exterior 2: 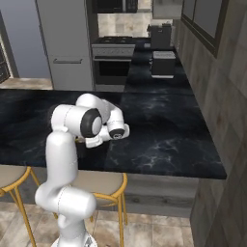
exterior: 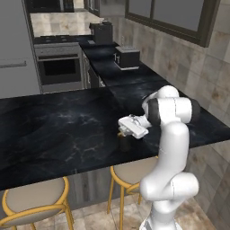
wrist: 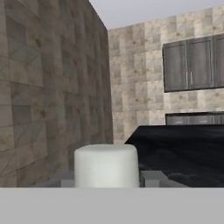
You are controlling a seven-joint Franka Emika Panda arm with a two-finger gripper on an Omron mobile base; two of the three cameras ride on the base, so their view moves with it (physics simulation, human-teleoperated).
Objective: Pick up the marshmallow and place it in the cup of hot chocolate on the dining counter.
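Arm folded low over dining counter (exterior: 54, 130), gripper (exterior: 122, 133) above half-hidden cup of hot chocolate (exterior: 124, 143), marshmallow (wrist: 106, 165) between fingers, grip unconfirmed.

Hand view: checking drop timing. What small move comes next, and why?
Probably open the gripper: the soft white marshmallow cube sits between its fingers, and the hand seems to hang right above the small dark brown mug on the black marble counter.

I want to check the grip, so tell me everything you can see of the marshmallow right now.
The marshmallow is a plain white, matte, soft-edged block with a flat top, seemingly upright. In the hand view it sits between the two grey fingertips, close against them on both sides; whether they are squeezing it cannot be told. Its underside is hidden.
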